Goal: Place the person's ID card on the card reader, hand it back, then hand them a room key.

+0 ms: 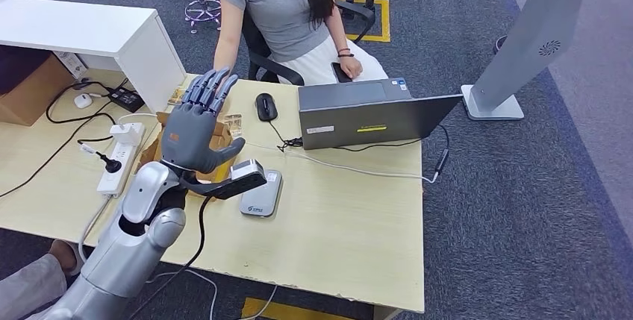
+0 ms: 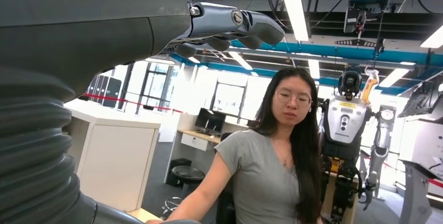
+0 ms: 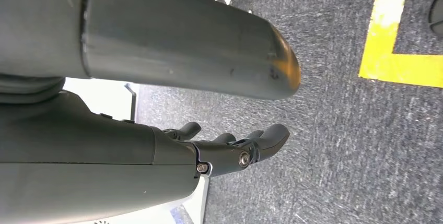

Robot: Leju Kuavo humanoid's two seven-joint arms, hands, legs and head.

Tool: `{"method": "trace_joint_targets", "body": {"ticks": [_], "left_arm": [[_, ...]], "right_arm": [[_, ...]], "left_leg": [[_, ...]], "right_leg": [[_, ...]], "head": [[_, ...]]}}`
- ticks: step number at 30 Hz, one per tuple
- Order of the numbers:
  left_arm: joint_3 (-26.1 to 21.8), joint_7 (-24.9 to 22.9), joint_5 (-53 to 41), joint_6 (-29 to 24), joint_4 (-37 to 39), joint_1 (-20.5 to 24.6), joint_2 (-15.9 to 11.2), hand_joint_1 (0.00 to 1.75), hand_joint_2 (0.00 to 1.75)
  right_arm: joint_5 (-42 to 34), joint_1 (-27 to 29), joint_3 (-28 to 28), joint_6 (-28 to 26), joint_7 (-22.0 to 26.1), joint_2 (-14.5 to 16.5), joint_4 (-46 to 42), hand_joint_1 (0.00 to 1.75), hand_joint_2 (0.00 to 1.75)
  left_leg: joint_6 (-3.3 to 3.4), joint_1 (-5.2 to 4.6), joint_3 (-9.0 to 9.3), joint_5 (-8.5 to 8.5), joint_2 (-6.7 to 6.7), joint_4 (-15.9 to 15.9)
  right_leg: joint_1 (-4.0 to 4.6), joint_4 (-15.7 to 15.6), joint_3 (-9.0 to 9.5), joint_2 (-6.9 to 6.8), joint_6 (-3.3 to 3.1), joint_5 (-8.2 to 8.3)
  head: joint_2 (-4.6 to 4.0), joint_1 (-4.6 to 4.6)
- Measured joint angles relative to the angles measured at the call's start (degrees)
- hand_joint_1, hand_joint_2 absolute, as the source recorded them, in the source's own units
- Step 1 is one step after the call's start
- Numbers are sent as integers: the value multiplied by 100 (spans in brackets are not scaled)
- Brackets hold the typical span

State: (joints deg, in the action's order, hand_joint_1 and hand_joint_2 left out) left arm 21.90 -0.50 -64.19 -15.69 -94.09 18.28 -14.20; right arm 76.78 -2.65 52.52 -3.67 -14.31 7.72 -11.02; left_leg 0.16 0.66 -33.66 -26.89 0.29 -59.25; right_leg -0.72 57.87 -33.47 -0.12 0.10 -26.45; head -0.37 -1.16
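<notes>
While our left hand [image 1: 198, 130] hovers raised with fingers spread and empty above the tabletop [image 1: 336, 223], the grey card reader [image 1: 260, 194] lies just beside it, and our right hand [image 3: 230, 148] hangs open, empty, over carpet [image 3: 355, 130].

You get even, bright head-view lighting with soft shadows. In the left wrist view, ceiling strip lights [image 2: 295, 4] and windows [image 2: 156, 85] glare, upper centre. The near left hand [image 2: 230, 25] blurs.

It's an open-plan office doubling as a robotics lab. Wooden desk [image 1: 351, 223], laptop [image 1: 373, 115], blue carpet [image 1: 522, 208]; a humanoid robot [image 2: 346, 130] hangs behind.
</notes>
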Motion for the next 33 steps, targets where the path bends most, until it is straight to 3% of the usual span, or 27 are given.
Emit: {"method": "trace_joint_targets", "body": {"ticks": [11,13,16,19,24,33], "left_arm": [[-9,-94,-28,92,-121,-132,-61,0,175],[-94,-292,-151,166,-263,-584,-198,0,175],[-382,-337,-391,-150,-653,-2046,-511,0,175],[-529,-286,-460,-260,-829,-2861,-669,0,175],[-683,-287,-463,-80,-1061,-3318,-789,0,175],[-812,-307,-487,68,-1179,-3541,-838,0,175]], "right_arm": [[-59,-2,41,-14,-8,0,0,0,0],[-187,-9,112,-68,-26,5,1,0,0],[-306,43,238,-154,-35,28,2,0,0],[-326,105,318,-184,-49,33,2,0,0],[-326,62,375,-186,-51,35,1,0,0],[-293,61,414,-182,-33,35,0,0,0]], "left_leg": [[1,-1,-10,1,0,3],[-12,-4,-3,-23,24,14],[-23,-8,82,-79,122,21],[-10,2,64,-65,60,10],[-16,3,46,-58,17,14],[-15,3,47,-46,8,15]], "right_leg": [[0,2,10,0,-1,3],[-3,4,32,22,-9,-8],[-10,2,52,118,-18,-42],[-2,2,31,60,-13,-53],[-1,3,30,17,-11,-58],[-1,3,37,11,-15,-50]], "head": [[1,2],[1,10],[0,-25],[1,-45],[0,-39],[1,-38]]}}
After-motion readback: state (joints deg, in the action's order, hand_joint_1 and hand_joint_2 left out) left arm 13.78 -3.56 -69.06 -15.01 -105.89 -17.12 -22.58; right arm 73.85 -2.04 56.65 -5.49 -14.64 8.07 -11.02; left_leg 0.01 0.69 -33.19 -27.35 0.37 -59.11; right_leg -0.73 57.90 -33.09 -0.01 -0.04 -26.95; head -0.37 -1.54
